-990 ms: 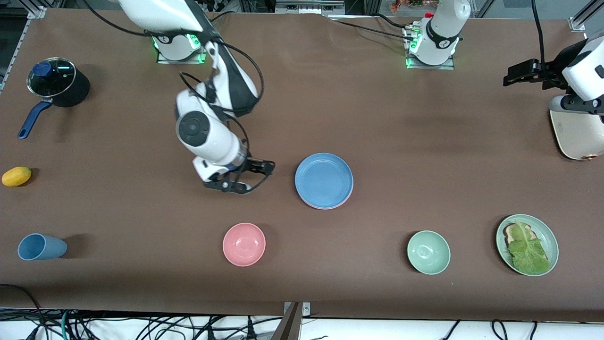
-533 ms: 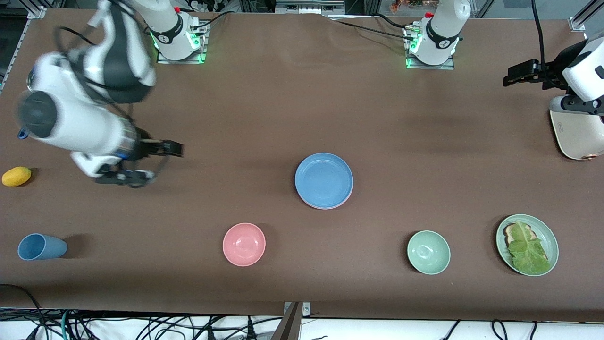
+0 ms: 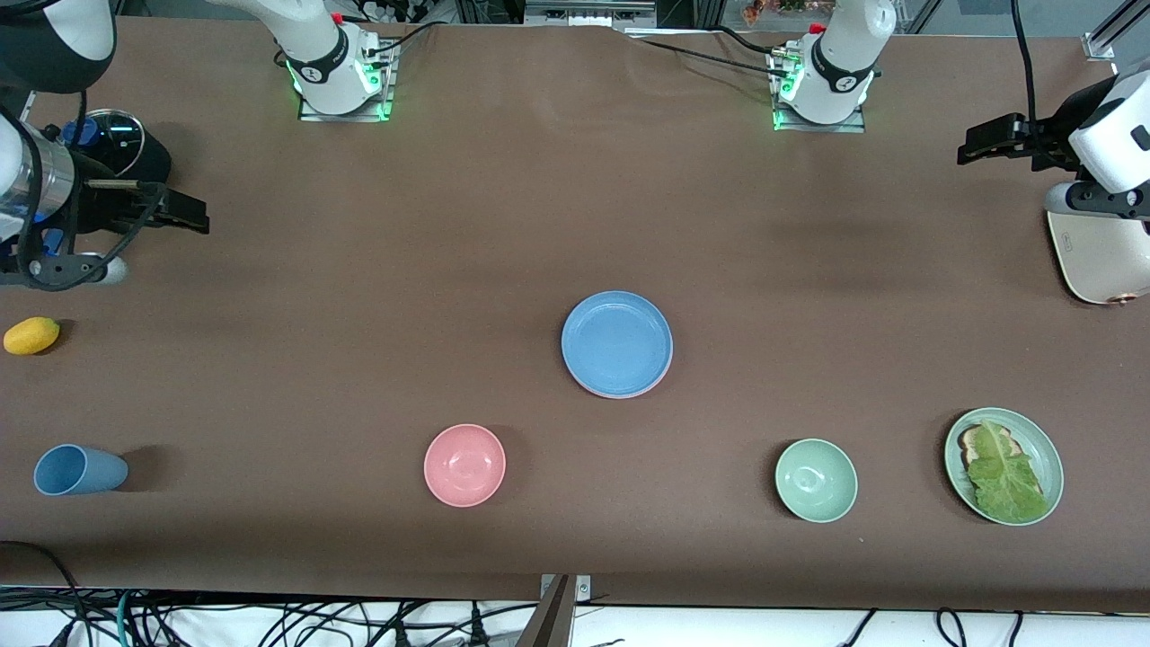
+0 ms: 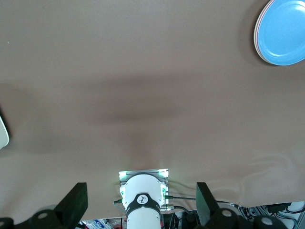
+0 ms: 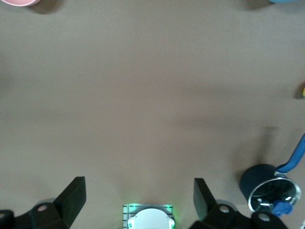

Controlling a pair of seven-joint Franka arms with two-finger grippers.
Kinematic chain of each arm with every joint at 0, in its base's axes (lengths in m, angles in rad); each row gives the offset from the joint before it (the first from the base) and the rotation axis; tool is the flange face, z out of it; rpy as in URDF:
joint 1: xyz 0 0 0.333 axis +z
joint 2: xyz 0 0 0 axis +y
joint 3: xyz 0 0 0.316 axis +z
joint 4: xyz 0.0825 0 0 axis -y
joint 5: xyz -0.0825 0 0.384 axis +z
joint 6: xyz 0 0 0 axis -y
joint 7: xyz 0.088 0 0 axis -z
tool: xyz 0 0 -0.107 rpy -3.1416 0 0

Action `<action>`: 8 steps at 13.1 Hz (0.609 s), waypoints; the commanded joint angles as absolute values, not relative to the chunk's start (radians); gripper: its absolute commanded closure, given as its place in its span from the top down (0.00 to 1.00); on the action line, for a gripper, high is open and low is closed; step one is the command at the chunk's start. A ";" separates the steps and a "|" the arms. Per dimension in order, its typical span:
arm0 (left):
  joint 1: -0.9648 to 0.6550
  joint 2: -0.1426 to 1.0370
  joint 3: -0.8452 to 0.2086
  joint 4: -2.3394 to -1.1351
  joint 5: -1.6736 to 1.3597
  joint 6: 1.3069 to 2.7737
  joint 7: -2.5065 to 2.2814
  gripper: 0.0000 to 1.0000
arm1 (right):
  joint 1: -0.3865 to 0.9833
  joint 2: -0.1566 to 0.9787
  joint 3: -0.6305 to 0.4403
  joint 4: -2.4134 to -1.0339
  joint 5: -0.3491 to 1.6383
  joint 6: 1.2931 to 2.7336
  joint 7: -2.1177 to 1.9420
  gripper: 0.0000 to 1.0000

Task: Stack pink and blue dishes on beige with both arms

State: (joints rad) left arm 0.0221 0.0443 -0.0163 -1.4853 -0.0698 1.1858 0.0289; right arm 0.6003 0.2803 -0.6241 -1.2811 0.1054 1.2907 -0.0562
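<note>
The blue plate point(image 3: 616, 341) lies mid-table on top of the pink plate, of which only a thin rim point(image 3: 629, 394) shows. No beige plate is visible; whatever is under the stack is hidden. The left wrist view catches the blue plate point(image 4: 283, 31) at its edge. My right gripper point(image 3: 193, 216) hangs open and empty over the right arm's end of the table, beside the pot. It shows wide open in its own view point(image 5: 138, 200). My left gripper point(image 3: 975, 144) waits open and empty over the left arm's end, seen also from its wrist point(image 4: 140, 202).
A lidded black pot point(image 3: 112, 153), a yellow fruit point(image 3: 31, 335) and a blue cup point(image 3: 76, 470) are at the right arm's end. A pink bowl point(image 3: 464, 465), a mint bowl point(image 3: 816, 480), a green plate with lettuce point(image 3: 1004, 465) and a white appliance point(image 3: 1101, 256) also stand here.
The right arm has swung away from beside the blue plate toward its own end of the table, ending near the pot. The plates and the left arm have not moved.
</note>
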 commanded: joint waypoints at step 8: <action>0.015 0.051 -0.020 -1.440 -0.048 1.173 0.034 1.00 | 0.035 -0.063 -0.011 -1.719 -0.015 1.583 -0.057 1.00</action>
State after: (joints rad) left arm 0.0211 0.0443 -0.0169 -1.4668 -0.0698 1.1858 0.0289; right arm 0.0806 0.0731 -0.0604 -1.5420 0.0028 1.4983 -0.0578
